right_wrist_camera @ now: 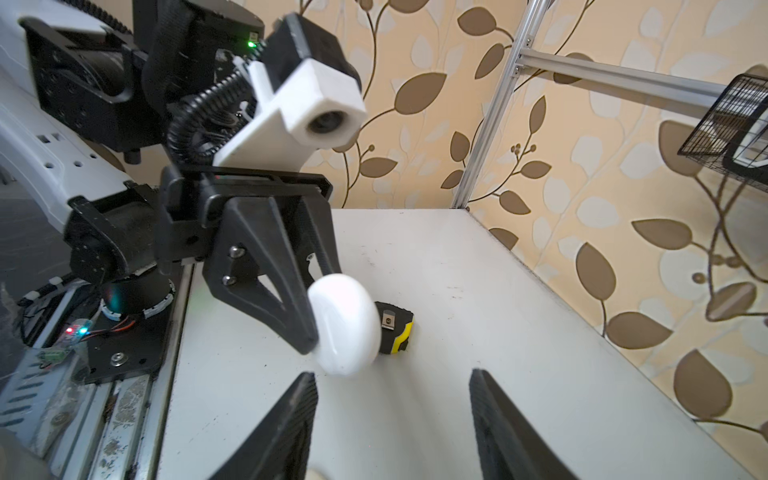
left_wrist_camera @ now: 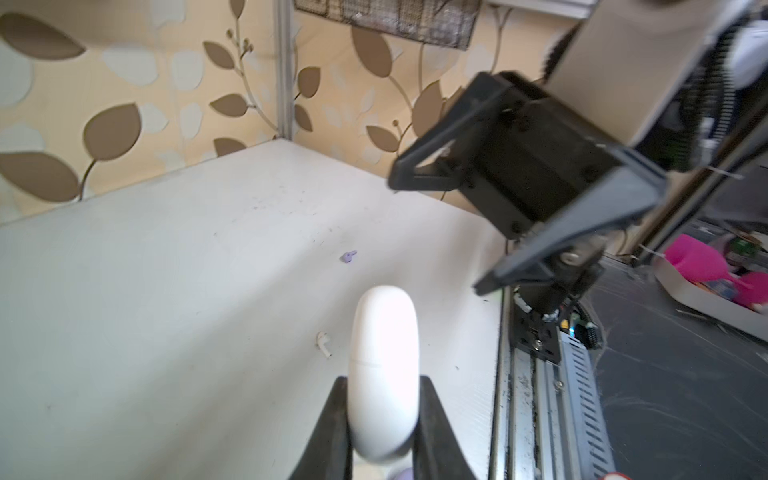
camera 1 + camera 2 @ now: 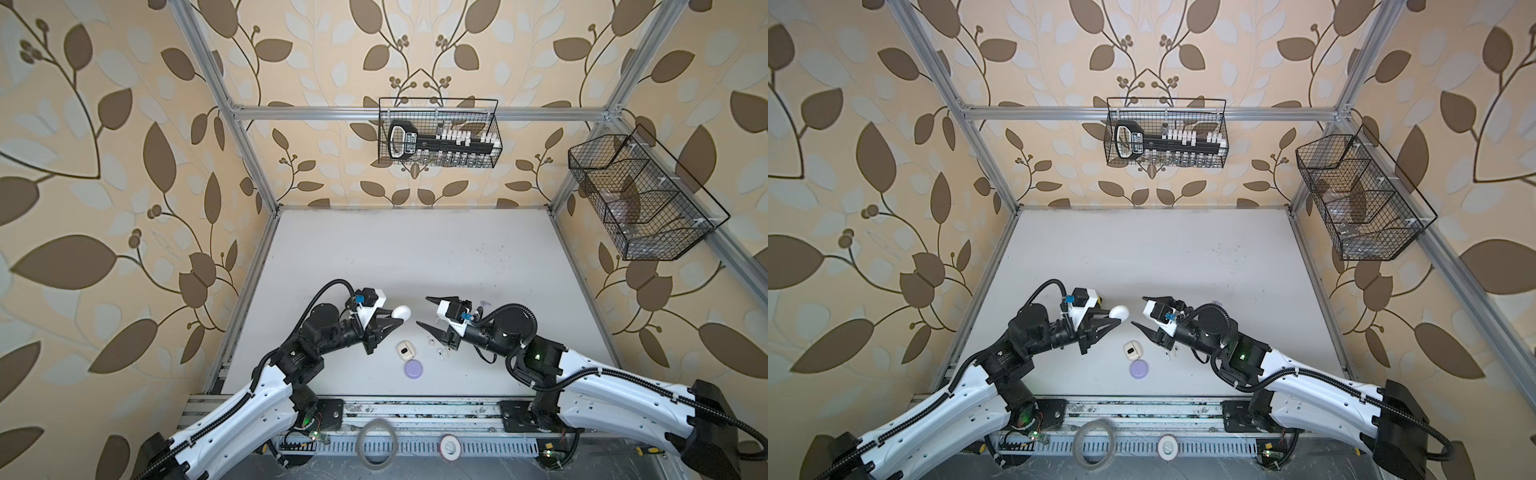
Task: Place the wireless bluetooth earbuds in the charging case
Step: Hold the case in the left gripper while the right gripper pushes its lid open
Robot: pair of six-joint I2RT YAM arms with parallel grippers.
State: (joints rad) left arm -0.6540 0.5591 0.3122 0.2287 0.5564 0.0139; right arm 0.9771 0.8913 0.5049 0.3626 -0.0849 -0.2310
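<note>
- Nearest the front edge, a round lavender case point(image 3: 413, 368) lies on the white table point(image 3: 415, 257).
- Just behind it lies a cream case point(image 3: 405, 350), with two white earbuds point(image 3: 440, 354) loose on the table to its right.
- The left gripper point(image 3: 392, 317) is clamped on a closed white charging case point(image 3: 402, 312).
- Facing it, the right gripper point(image 3: 423, 311) has its jaws spread and holds nothing.
- A lavender earbud point(image 3: 484, 304) lies beyond the right gripper.
- Two wire baskets point(image 3: 438, 133) hang on the far and right frames.
</note>
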